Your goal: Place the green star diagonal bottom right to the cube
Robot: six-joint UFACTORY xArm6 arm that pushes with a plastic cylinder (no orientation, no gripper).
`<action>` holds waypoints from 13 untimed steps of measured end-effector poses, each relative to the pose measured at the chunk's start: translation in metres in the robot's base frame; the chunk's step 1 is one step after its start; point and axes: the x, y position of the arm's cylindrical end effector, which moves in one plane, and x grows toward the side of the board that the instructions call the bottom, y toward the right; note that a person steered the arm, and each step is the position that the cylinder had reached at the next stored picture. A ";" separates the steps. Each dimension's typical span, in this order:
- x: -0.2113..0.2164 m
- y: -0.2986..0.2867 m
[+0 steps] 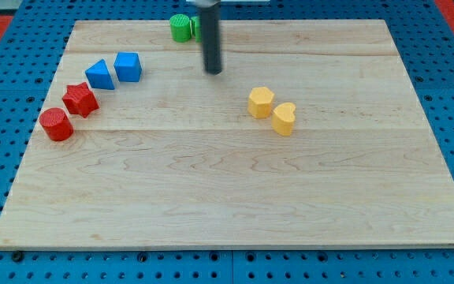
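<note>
A blue cube (128,67) sits at the view's upper left, with a blue triangular block (99,75) touching its left side. A green round block (180,28) lies at the top edge of the board. Just to its right a second green block (196,29) is mostly hidden behind the rod, so its shape cannot be made out. My tip (213,72) is moving over the board below and to the right of the green blocks, and well to the right of the blue cube. It touches no block.
A red star-like block (80,99) and a red cylinder (56,125) lie at the left edge. A yellow hexagonal block (261,102) and a yellow heart-like block (284,119) sit right of centre. The wooden board (227,205) lies on blue pegboard.
</note>
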 end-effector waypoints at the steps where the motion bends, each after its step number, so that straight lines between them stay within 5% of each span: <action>1: -0.060 0.082; 2: -0.096 0.081; 5: -0.095 -0.054; 7: -0.072 -0.056; 9: -0.095 -0.082; 10: -0.088 -0.086; 12: 0.012 -0.078; 13: 0.012 -0.078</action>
